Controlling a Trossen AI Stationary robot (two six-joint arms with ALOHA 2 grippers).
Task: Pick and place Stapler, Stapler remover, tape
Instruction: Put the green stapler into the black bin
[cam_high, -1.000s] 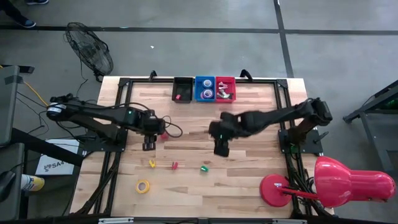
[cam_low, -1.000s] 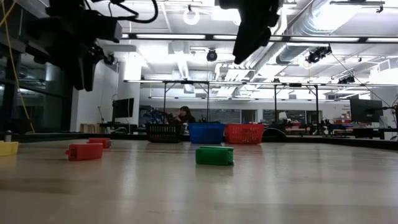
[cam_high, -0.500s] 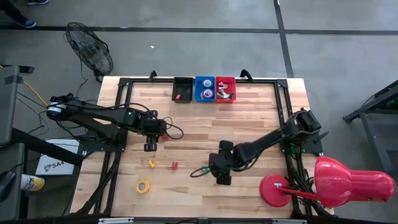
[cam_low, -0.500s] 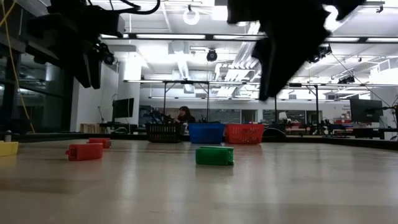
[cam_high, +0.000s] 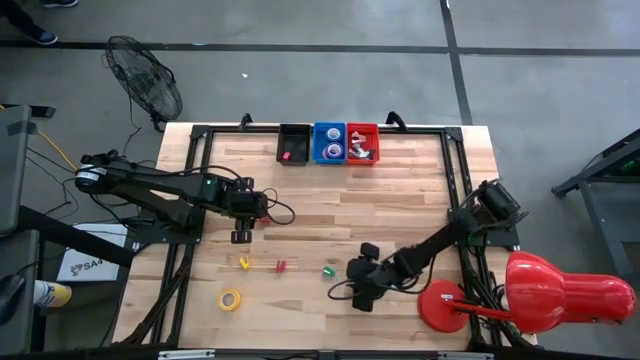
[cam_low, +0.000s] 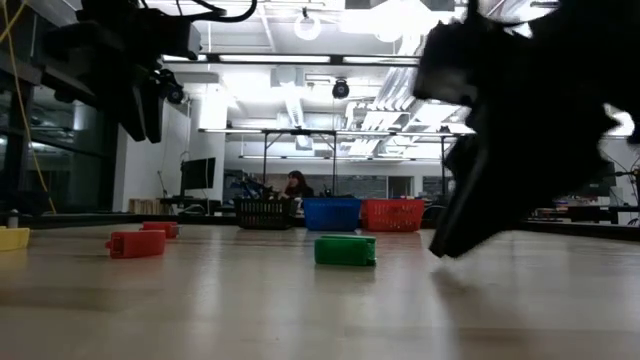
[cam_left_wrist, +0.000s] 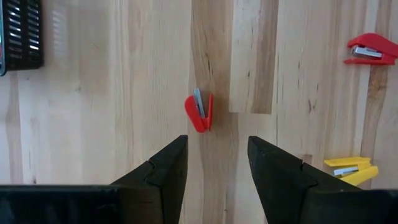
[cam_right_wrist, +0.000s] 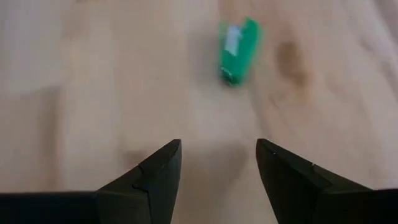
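While wooden table (cam_high: 400, 200) holds 3 bins (cam_high: 329, 142), person (cam_low: 297, 184) behind

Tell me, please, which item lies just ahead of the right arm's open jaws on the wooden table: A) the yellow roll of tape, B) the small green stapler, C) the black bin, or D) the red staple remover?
B: the right wrist view shows the small green stapler lying on the wood ahead of the right gripper, whose jaws stand apart and empty; in the high view that gripper sits just beside the same stapler.
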